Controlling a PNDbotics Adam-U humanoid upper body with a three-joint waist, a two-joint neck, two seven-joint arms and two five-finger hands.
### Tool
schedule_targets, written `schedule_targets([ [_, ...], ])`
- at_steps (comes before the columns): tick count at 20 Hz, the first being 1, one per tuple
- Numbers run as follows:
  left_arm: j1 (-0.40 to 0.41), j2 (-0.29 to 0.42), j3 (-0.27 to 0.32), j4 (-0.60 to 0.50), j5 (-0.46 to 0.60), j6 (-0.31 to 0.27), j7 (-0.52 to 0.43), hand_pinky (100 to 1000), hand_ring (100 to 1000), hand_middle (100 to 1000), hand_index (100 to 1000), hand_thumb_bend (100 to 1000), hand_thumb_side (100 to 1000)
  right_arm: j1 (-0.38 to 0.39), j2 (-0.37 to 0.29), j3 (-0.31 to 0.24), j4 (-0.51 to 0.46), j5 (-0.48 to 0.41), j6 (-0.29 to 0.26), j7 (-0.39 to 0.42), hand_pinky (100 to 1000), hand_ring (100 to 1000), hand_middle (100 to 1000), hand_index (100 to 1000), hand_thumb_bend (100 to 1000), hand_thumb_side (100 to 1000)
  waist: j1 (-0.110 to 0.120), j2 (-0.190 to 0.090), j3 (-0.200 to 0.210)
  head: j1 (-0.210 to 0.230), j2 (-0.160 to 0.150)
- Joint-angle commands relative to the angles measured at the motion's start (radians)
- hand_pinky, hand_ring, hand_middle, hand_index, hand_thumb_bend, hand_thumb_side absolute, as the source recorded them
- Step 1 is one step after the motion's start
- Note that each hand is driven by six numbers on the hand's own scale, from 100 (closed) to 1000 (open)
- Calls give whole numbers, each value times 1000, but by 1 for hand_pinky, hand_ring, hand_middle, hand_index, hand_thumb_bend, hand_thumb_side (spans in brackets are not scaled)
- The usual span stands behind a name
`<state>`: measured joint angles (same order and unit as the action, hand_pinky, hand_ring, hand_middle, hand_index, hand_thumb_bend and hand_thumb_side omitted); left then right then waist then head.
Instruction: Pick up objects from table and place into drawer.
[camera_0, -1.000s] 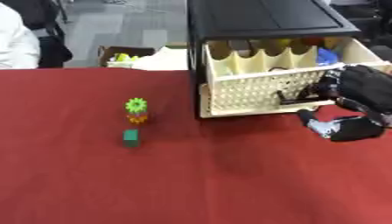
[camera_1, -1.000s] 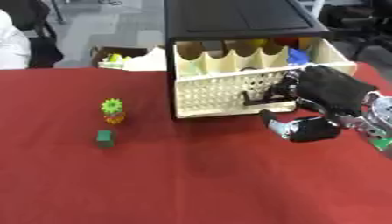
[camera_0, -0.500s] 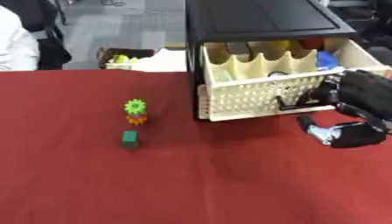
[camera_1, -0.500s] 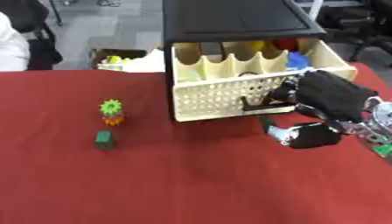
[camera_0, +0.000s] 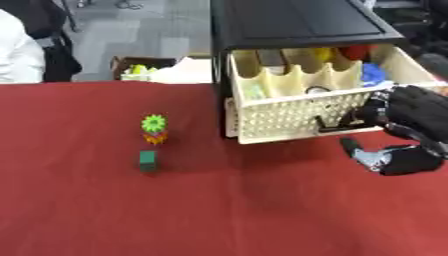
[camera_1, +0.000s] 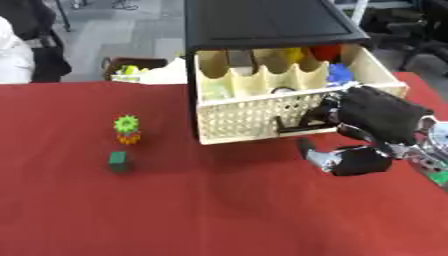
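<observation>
Drawer (camera_0: 306, 112): pulled open, several things inside.
Right hand (camera_1: 372, 120): fingers curled on drawer handle (camera_1: 293, 125).
Left: green block (camera_0: 148, 161) and flower toy (camera_0: 154, 128) on tabletop (camera_0: 175, 210), left of drawer.

right hand (camera_1: 374, 131) — fingers curled on drawer (camera_1: 289, 115) front | green block (camera_1: 117, 159) — left

A table covered with dark red cloth (camera_0: 105, 210) fills the lower part of the view, under even and soft light. Behind its far edge there is a grey smooth floor (camera_0: 140, 30), and on it stands a brown open cardboard box (camera_0: 140, 67) with yellow-green things inside. Dark furniture, not clear, shows at the upper right corner (camera_1: 411, 30).
</observation>
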<state>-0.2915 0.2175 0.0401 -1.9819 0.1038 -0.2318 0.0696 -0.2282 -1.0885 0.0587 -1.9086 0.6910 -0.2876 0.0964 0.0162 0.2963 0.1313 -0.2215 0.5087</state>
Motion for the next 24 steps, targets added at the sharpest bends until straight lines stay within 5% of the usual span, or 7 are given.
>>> schedule_targets([
  [1, -5, 9, 4, -18, 0, 0, 1, 720, 731, 687, 749, 100, 868, 3, -32, -9, -33, -23, -5, 17, 100, 100, 100, 667, 100, 1000, 0, -20, -1, 3, 1],
  [24, -6, 10, 2, -18, 5, -2, -3, 720, 734, 690, 750, 100, 864, 22, -22, 0, -85, -15, 7, 19, 100, 100, 100, 666, 100, 1000, 2, -32, -12, 7, 1],
])
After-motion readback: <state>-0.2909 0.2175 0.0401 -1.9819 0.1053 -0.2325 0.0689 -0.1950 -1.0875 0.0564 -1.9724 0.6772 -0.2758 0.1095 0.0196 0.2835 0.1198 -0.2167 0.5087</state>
